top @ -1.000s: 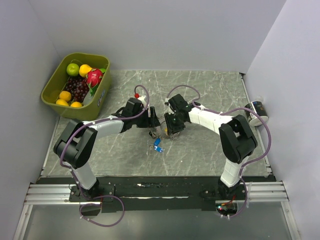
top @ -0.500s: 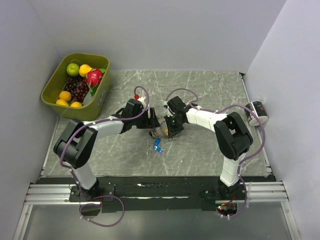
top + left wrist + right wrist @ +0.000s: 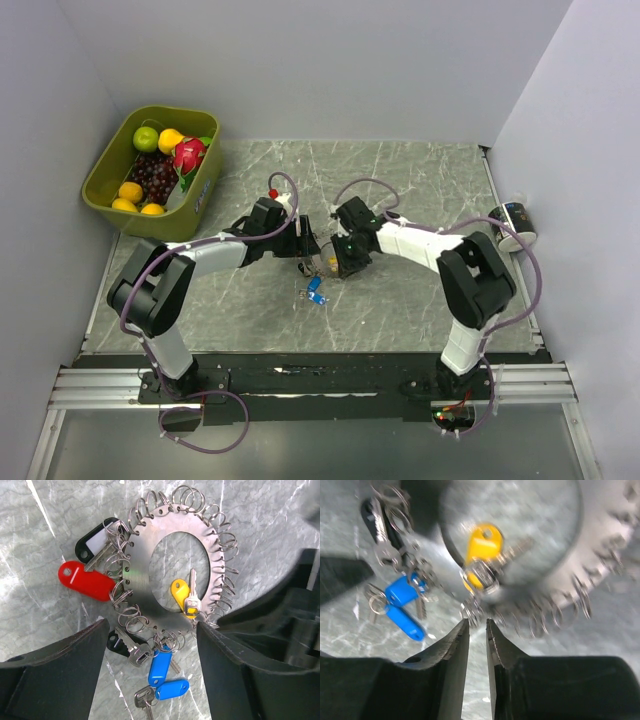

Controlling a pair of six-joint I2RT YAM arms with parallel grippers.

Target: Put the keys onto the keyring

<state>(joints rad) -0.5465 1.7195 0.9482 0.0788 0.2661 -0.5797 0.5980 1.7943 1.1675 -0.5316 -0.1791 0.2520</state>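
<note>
The left gripper [image 3: 149, 630] is wide open, its fingers on either side of the near rim of the keyring [image 3: 142, 572], which lies flat on the bench [image 3: 45, 535]. The blue keys [image 3: 161, 669] lie on the bench, seen between the fingers. The yellow key [image 3: 181, 592] lies just ahead, in the ring's hole. The right gripper [image 3: 477, 625] is narrowed to a slit with nothing visibly held, its tips just short of the rim.

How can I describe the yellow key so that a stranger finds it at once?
On the grey marble table, find the keyring, a flat silvery disc with a big hole, edged with wire loops. The yellow key lies inside that hole. It alone is yellow and inside; the red tag, black tag and blue tags lie outside the rim.
</note>
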